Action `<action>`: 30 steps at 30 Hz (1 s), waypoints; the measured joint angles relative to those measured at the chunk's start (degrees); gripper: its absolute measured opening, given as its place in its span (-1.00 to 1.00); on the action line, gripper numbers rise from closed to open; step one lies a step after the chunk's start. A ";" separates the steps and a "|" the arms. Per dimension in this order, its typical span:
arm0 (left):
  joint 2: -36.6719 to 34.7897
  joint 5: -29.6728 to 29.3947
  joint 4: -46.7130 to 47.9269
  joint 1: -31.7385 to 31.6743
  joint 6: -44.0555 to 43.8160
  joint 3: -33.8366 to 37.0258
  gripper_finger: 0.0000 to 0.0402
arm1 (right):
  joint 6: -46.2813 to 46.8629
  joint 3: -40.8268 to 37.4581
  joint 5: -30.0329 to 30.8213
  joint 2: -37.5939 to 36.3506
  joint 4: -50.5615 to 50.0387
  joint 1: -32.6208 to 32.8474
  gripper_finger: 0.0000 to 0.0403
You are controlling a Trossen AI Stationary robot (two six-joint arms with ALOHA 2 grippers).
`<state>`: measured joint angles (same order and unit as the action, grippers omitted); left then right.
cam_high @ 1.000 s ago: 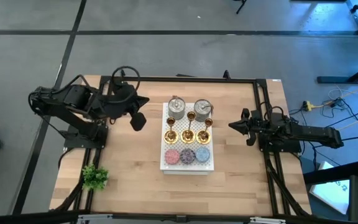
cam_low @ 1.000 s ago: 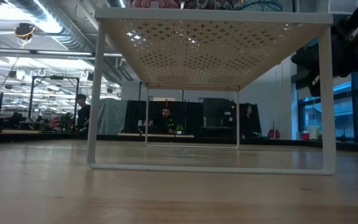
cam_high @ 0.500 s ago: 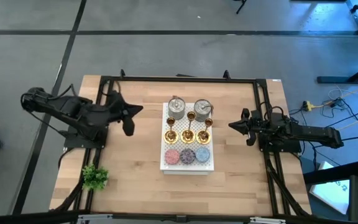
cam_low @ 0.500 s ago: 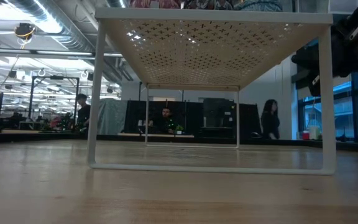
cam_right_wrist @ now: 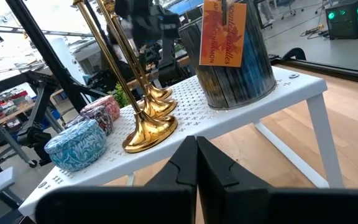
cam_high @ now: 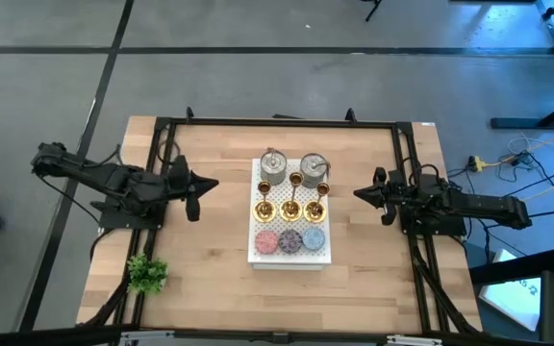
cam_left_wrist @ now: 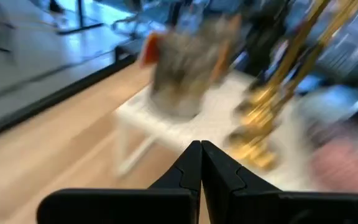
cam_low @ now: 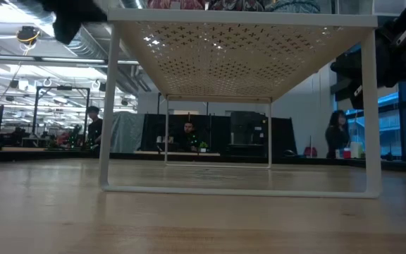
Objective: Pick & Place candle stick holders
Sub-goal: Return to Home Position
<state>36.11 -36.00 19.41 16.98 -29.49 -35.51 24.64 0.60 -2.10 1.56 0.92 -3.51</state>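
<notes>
With the candle stick holders (cam_high: pixel 291 208) set on the shelf (cam_high: pixel 290 258), left gripper (cam_high: pixel 196 192) at nine o'clock and right gripper (cam_high: pixel 364 195) at three hang closed, empty.

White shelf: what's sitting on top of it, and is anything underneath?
On top, in rows: two silver pots, three gold candle stick holders, three flat discs. The low view shows only bare table beneath. What the pots hold is covered.
</notes>
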 joint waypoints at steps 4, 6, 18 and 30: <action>-0.57 0.69 4.46 -1.69 3.36 3.92 -0.99 | 0.00 0.00 0.02 0.00 0.01 0.00 -1.00; -0.63 2.25 4.17 -2.21 2.02 5.28 -0.99 | 0.00 0.00 0.02 0.00 0.01 0.01 -1.00; -8.79 7.13 -15.36 -1.38 20.09 14.09 -0.99 | 0.00 0.00 0.17 0.00 0.01 0.00 -1.00; -30.90 12.49 -15.11 -1.38 17.28 27.31 -0.99 | -0.02 0.00 0.68 0.00 -0.06 0.00 -1.00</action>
<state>5.21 -23.50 4.30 15.59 -12.21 -8.20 24.63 0.60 -1.42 1.56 0.86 -3.51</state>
